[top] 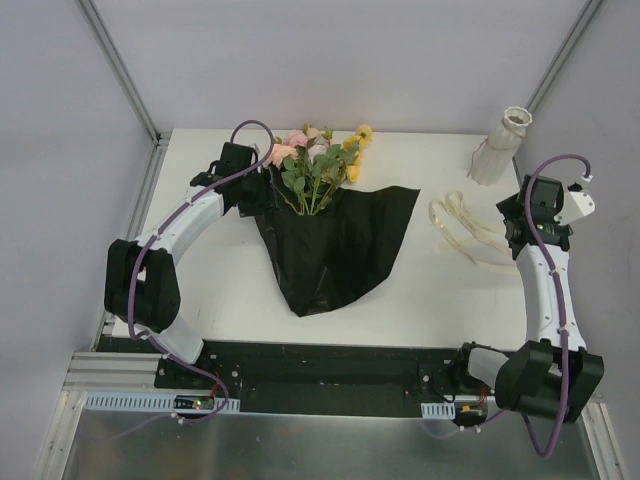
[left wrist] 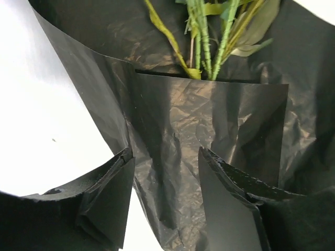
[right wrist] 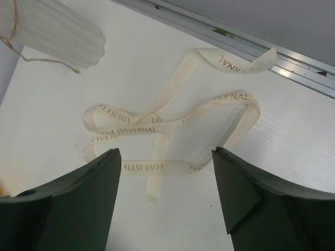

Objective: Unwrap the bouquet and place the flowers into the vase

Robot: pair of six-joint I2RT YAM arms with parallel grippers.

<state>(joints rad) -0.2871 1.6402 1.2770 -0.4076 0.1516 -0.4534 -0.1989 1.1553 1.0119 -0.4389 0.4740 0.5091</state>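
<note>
View of the table (top: 220, 290) from above, with both wrist views. The ribbon (top: 468, 228) lies loose on the bare surface between the black sheet (top: 335, 250) and the vase (top: 500, 148), which is at the far right corner. The sheet is slack and partly spread, with one flap folded out to the right. The flowers (top: 318, 160) lie in its open mouth, heads toward the far edge, well apart from the vase.

At the left edge of the mouth, the left gripper (left wrist: 165, 154) has its fingers apart over a fold of the sheet, just short of where the green stems (left wrist: 201, 47) emerge. It clamps nothing, and whether it touches the film cannot be told. The right gripper (right wrist: 166, 151) has its fingers apart above the ribbon and holds nothing.

Judged step: freeing the flowers from the sheet. To do it well, the fold should be peeled outward and laid flat so that the stems are bared along their length. The grip should then take the stems alone, as one bunch, with no film caught between the fingers, since so thin a sheet would likely drag along. The vase's narrow neck calls for stems gathered tight and lowered upright.
</note>
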